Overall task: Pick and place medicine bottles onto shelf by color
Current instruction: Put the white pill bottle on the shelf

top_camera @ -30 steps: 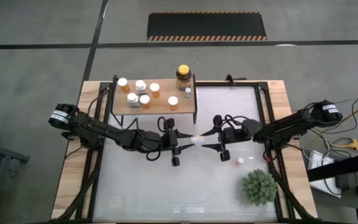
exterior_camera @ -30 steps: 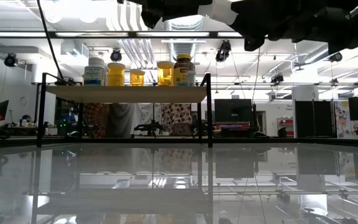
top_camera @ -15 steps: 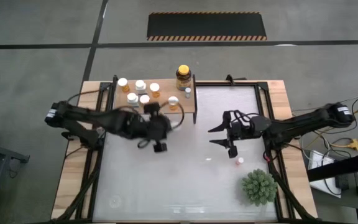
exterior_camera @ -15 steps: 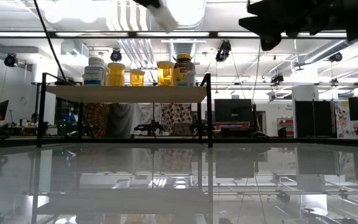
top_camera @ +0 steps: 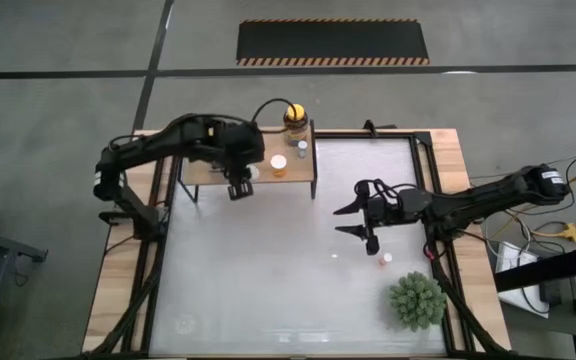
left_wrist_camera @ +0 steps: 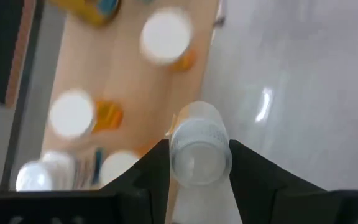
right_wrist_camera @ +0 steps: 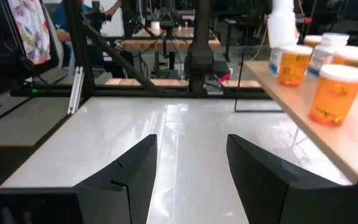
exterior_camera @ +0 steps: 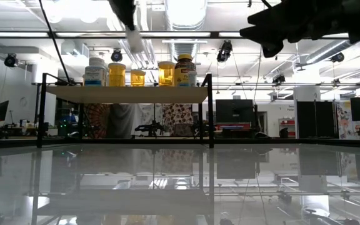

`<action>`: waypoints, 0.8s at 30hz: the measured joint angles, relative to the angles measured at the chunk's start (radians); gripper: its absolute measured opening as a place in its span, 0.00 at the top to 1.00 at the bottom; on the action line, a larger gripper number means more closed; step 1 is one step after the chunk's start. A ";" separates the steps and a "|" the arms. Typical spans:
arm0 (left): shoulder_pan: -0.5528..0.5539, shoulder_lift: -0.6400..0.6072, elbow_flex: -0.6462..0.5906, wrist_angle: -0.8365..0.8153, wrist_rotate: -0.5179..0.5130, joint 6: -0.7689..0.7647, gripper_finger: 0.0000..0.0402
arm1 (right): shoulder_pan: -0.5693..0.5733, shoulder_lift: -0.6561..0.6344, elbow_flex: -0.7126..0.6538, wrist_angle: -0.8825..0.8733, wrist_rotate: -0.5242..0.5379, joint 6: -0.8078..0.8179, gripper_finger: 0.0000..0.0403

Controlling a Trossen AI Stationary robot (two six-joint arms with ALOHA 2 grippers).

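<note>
Since the earlier frames your left arm has swung from the middle of the table up to the shelf (top_camera: pixel 196 172), and your left gripper (top_camera: pixel 239 187) now hangs over the shelf's front edge, clamped on a white bottle (left_wrist_camera: pixel 197 146). From the wrist you see that bottle pinched between the two dark fingers (left_wrist_camera: pixel 153 167), poised above the board's near edge with the white tabletop (left_wrist_camera: pixel 303 87) just beside it. In the low view the white bottle shows tilted high above the shelf, not yet resting on it. Below it on the board stand several capped bottles; the nearest are orange bottles (top_camera: pixel 279 165) with white caps, and a tiny white one (top_camera: pixel 301 149) stands beside the dark amber jar (top_camera: pixel 293 118) at the far right corner. Your right arm has drawn back toward its own side; your right gripper (top_camera: pixel 366 222) now hovers over the table's right half with its jaws spread and nothing between them. A small reddish bottle with a white cap (top_camera: pixel 386 258) lies on the table just in front of that gripper, near the spiky green plant (top_camera: pixel 415 301). From the right wrist the shelf's bottles appear well apart from the parted fingers (right_wrist_camera: pixel 124 177).
</note>
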 joint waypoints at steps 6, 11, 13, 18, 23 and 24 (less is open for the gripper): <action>0.071 0.008 -0.038 -0.004 -0.001 0.010 0.71 | 0.000 0.020 0.000 0.001 0.000 0.001 0.54; 0.099 0.009 -0.065 0.044 0.000 0.026 0.71 | 0.000 0.021 0.000 0.001 0.000 0.001 0.54; 0.102 0.009 -0.079 0.068 0.002 0.034 0.71 | 0.000 0.021 0.000 0.001 0.000 0.001 0.54; 0.115 0.009 -0.144 0.111 0.009 0.038 0.71 | 0.000 0.028 0.000 0.001 0.000 0.002 0.54; 0.123 0.010 -0.209 0.170 0.010 0.054 0.71 | 0.000 0.035 0.000 0.000 0.001 0.008 0.54; 0.123 0.010 -0.218 0.187 0.010 0.055 0.71 | 0.000 0.035 0.000 0.001 0.001 0.009 0.54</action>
